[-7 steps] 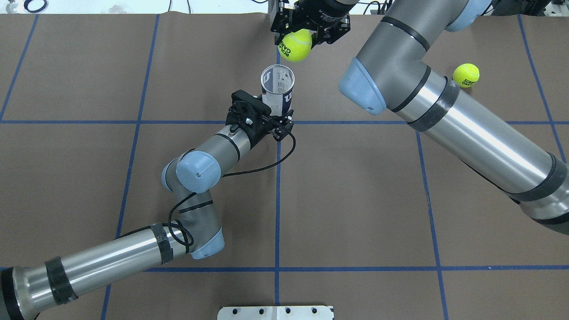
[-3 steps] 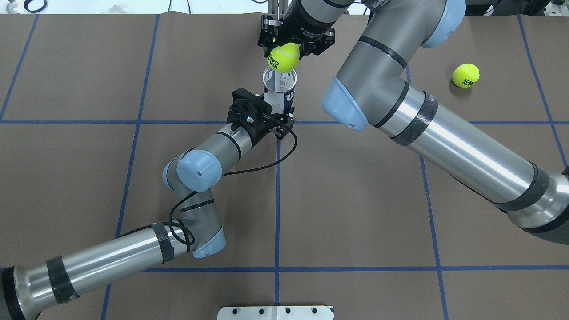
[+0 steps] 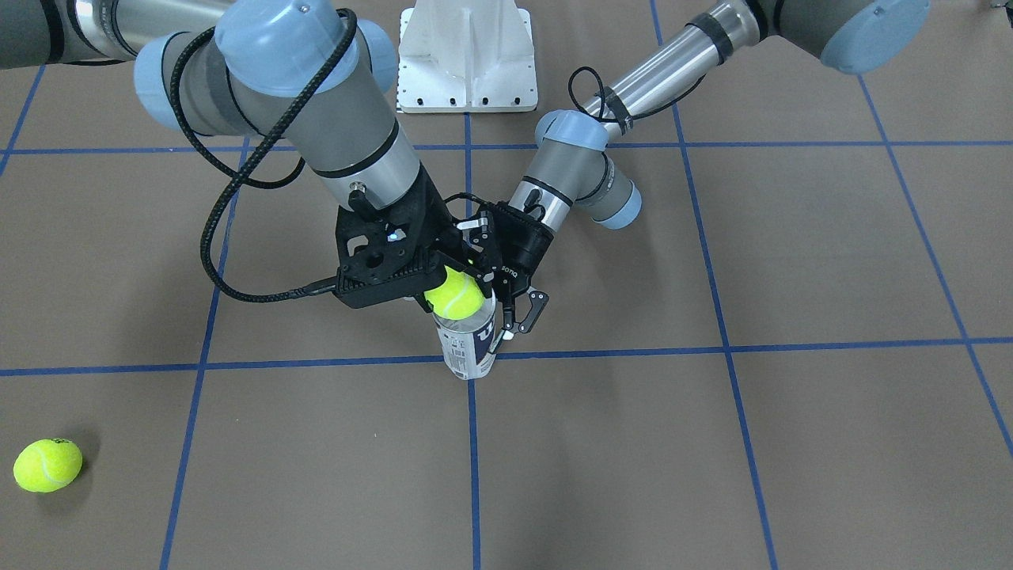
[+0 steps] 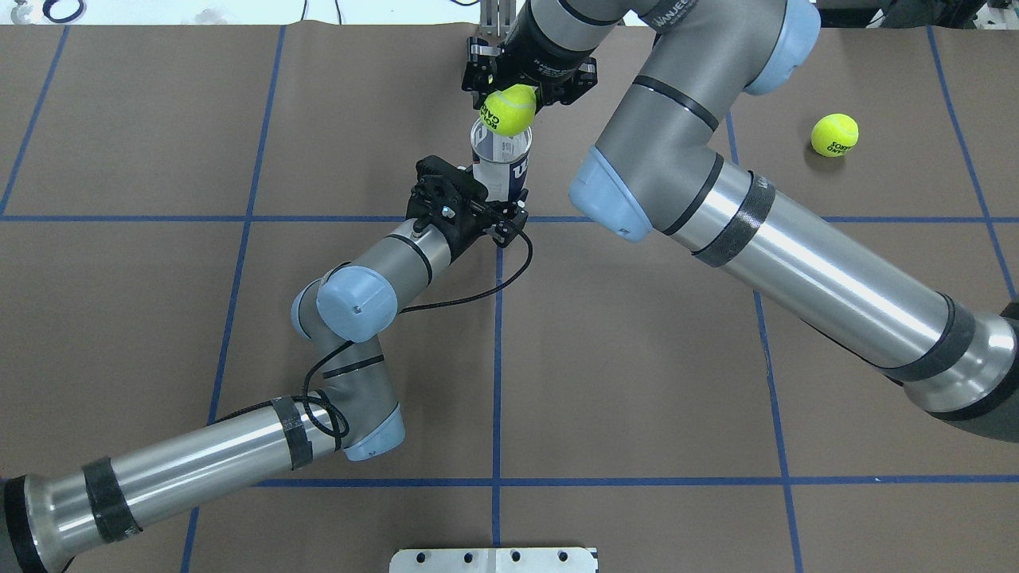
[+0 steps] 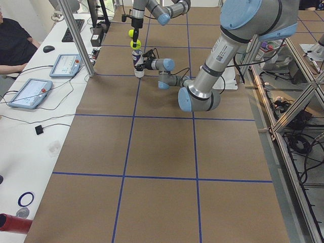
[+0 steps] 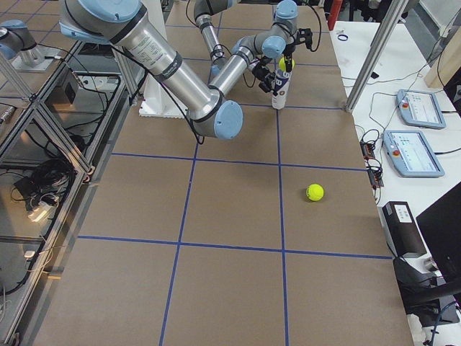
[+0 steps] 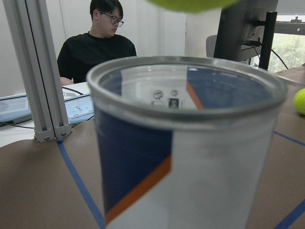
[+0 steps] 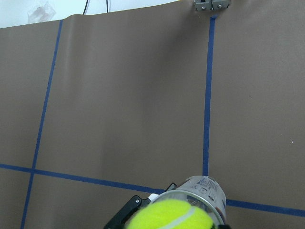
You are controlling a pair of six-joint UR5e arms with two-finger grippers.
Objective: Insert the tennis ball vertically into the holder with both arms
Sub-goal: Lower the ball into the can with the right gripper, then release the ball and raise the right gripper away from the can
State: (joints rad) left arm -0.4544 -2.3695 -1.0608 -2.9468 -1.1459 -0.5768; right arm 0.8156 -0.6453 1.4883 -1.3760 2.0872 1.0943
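My right gripper points down at a slant, pinched on a tennis ball that hangs just above the open mouth of the holder, not yet inside. My left gripper clamps the holder about halfway up on its near side, and it stands upright on the table. The table's far edge runs near my right gripper. A second ball lies well apart to my right. My right arm reaches high across the table. My left arm lies low with its elbow bent.
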